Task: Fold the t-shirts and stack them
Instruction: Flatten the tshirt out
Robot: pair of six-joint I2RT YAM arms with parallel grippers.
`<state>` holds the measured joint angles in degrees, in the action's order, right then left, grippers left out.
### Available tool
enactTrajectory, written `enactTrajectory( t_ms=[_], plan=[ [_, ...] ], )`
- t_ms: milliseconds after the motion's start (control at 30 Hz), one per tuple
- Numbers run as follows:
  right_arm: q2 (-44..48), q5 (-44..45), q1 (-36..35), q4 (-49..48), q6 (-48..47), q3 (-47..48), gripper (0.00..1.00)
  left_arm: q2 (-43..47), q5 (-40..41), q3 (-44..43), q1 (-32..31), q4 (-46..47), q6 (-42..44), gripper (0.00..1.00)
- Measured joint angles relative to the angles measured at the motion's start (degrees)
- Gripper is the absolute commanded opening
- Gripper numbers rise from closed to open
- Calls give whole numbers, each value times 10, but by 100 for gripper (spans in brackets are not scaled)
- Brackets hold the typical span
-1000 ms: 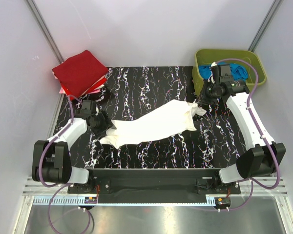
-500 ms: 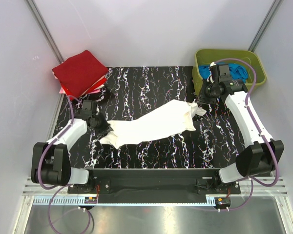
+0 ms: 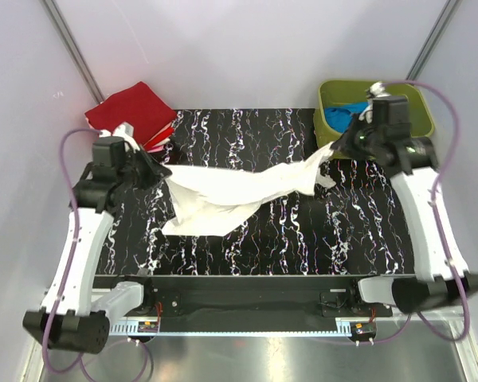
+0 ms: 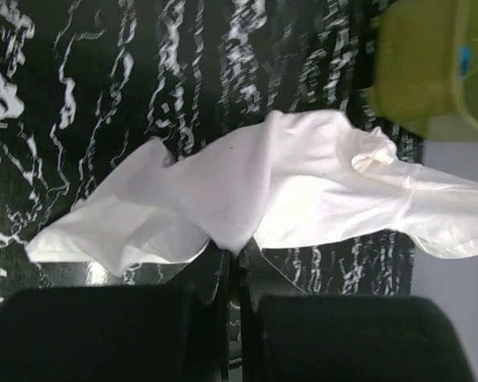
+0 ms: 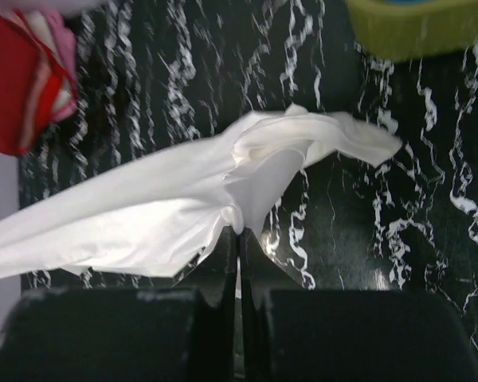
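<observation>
Top view: the white t-shirt (image 3: pixel 231 191) is strung out as a long twisted band over the middle of the black marbled table (image 3: pixel 255 239), pinched at both ends. The left end effector (image 3: pixel 155 171) is closed on the shirt's left end, just in front of the folded stack; its wrist view shows both fingers pressed together with a tuck of white cloth caught between the tips. The right end effector (image 3: pixel 334 151) is closed on the shirt's right end, beside the near-left corner of the green bin (image 3: pixel 418 103); its wrist view likewise shows the fingers together on a bunched fold of cloth. Between the two grips the fabric sags, and a loose, wider flap hangs down from the left portion toward the near-left part of the table. Cannot tell from these views whether that flap touches the surface. A short tail of cloth hangs past the right grip. The shirt is rumpled, not flat, and not folded. The red folded t-shirt (image 3: pixel 131 111) lies at the far-left corner on top of the stack, partly overhanging the table edge, with the pink t-shirt (image 5: pixel 60 48) showing at its edge underneath. Blue cloth (image 3: pixel 346 115) lies inside the bin. The white shirt is apart from both the stack and the bin.
</observation>
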<state>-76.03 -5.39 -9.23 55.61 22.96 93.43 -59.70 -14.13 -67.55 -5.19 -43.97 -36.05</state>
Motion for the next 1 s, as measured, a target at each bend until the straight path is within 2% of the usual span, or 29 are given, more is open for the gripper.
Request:
enactTrajectory(
  t_ms=[267, 367, 467, 633, 733, 867, 1000],
  plan=[
    [242, 80, 2, -17, 17, 86, 0, 121, -63, -133, 0, -30, 49, 0],
    [343, 123, 2, -36, 20, 108, 0, 153, -77, -210, 0, -43, 74, 0],
    [403, 169, 0, -50, 19, 159, 0, 175, -81, -311, 0, -64, 97, 0],
    [410, 206, -17, -72, 8, 217, 0, 191, -77, -450, 0, -81, 121, 0],
    [382, 223, -33, -73, -6, 254, 0, 191, -66, -488, 0, -96, 131, 0],
    [304, 231, -48, -80, -23, 292, 0, 166, -26, -478, -3, -131, 133, 0],
    [157, 231, -50, -82, -26, 315, 0, 89, 16, -400, -3, -148, 123, 5]
  ],
)
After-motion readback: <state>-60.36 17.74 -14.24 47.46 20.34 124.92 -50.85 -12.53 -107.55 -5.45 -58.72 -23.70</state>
